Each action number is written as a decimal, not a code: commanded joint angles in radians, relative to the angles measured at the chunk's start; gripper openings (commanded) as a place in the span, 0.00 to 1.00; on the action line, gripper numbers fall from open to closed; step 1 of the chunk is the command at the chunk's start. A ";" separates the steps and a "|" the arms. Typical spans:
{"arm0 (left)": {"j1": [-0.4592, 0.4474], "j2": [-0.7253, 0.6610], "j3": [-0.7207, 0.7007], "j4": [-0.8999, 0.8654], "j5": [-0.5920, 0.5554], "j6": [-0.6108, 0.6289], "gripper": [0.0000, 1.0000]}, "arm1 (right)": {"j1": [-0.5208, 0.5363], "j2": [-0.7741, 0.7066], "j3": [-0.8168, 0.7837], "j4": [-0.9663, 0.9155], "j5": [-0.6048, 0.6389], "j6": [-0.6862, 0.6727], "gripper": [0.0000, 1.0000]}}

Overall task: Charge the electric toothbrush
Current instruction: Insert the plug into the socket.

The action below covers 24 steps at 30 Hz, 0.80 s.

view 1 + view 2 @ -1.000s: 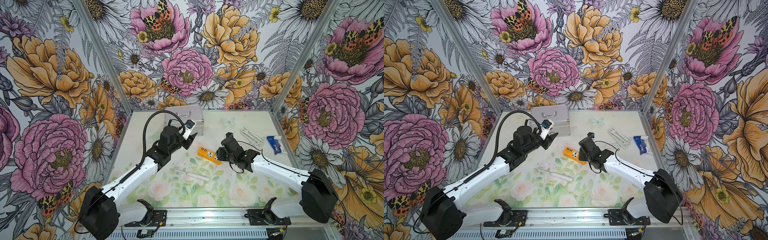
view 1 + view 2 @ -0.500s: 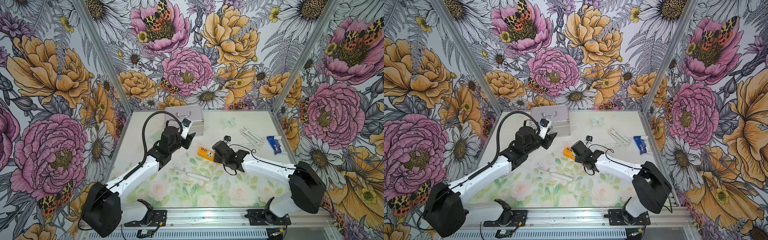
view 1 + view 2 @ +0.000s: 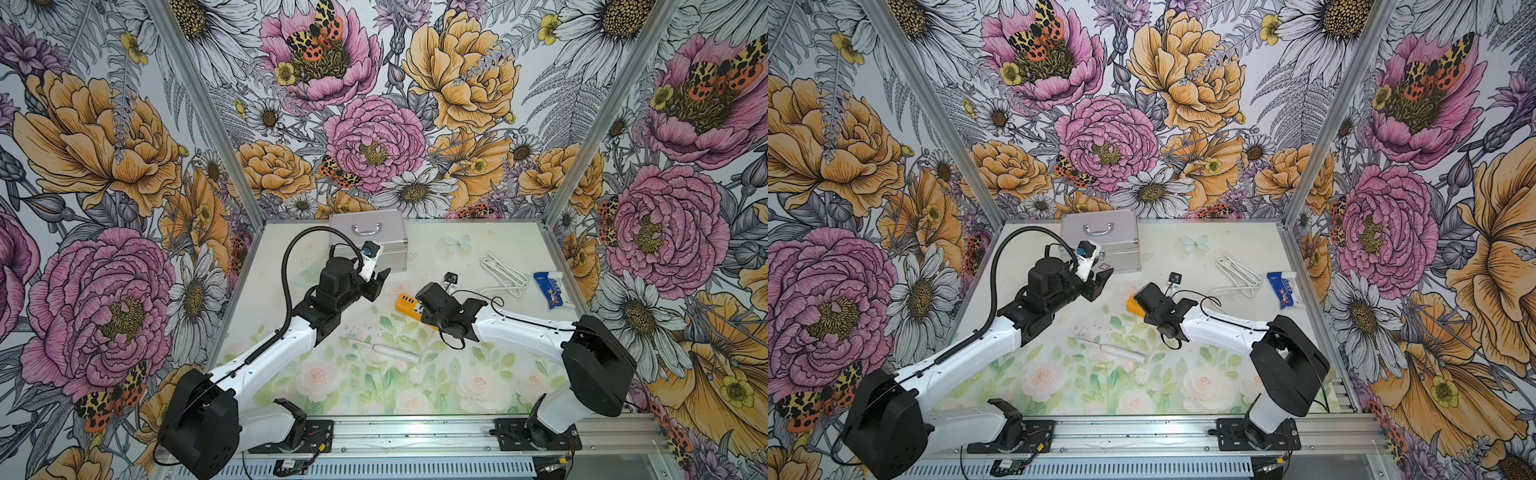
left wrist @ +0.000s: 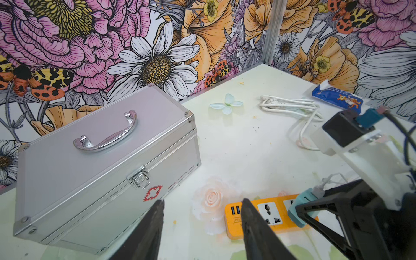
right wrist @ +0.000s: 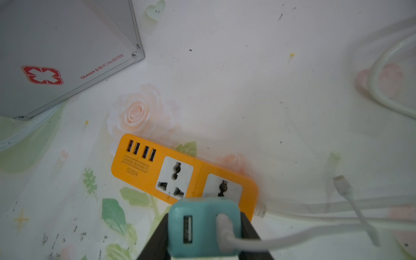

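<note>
Enclosed on three sides by walls papered with big pink and orange peonies, white daisies, spotted moths. Joined at the back corners by bare aluminium posts. Floored with a pale bench printed in faint roses and green leaves, flecked with small dark specks, possibly dirt. Edged in front by a ribbed metal rail. Lit evenly, softly.

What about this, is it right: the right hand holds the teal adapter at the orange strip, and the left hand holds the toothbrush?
No. The left hand is empty, jaws apart, in the left wrist view; the toothbrush lies on the table in both top views. The right hand does hold the teal adapter at the orange strip.
</note>
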 commanded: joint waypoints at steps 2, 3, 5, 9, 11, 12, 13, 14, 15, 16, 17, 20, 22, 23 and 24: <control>0.006 -0.032 -0.020 0.037 -0.018 0.011 0.56 | 0.014 0.006 0.011 -0.072 0.036 0.047 0.00; 0.006 -0.033 -0.023 0.039 -0.018 0.015 0.57 | 0.019 -0.002 0.010 -0.078 0.045 0.051 0.00; 0.006 -0.033 -0.026 0.047 -0.021 0.015 0.57 | 0.026 -0.016 0.009 -0.089 0.060 0.055 0.00; 0.007 -0.035 -0.036 0.059 -0.016 0.019 0.57 | 0.031 -0.053 0.012 -0.122 0.083 0.066 0.00; 0.007 -0.038 -0.040 0.066 -0.015 0.021 0.57 | 0.035 -0.069 0.009 -0.136 0.097 0.074 0.00; 0.008 -0.037 -0.042 0.069 -0.012 0.021 0.57 | 0.037 -0.077 0.005 -0.141 0.104 0.077 0.00; 0.008 -0.036 -0.043 0.073 -0.009 0.022 0.57 | 0.037 -0.081 0.003 -0.145 0.108 0.077 0.00; 0.008 -0.035 -0.044 0.072 -0.007 0.023 0.58 | 0.037 -0.085 0.003 -0.148 0.113 0.077 0.00; 0.009 -0.035 -0.045 0.073 -0.006 0.021 0.58 | 0.038 -0.084 0.004 -0.151 0.113 0.077 0.00; 0.008 -0.035 -0.048 0.077 -0.005 0.022 0.57 | 0.037 -0.079 0.008 -0.151 0.112 0.074 0.00; 0.009 -0.035 -0.049 0.079 -0.005 0.022 0.58 | 0.037 -0.072 0.014 -0.152 0.112 0.072 0.00; 0.010 -0.039 -0.052 0.081 -0.009 0.022 0.58 | 0.037 -0.045 0.034 -0.154 0.109 0.067 0.00; 0.010 -0.043 -0.053 0.081 -0.009 0.022 0.58 | 0.037 -0.030 0.048 -0.153 0.110 0.068 0.00; 0.010 -0.044 -0.054 0.081 -0.008 0.022 0.58 | 0.037 -0.023 0.054 -0.153 0.111 0.071 0.00; 0.010 -0.048 -0.054 0.081 -0.005 0.023 0.58 | 0.038 -0.016 0.061 -0.153 0.112 0.071 0.00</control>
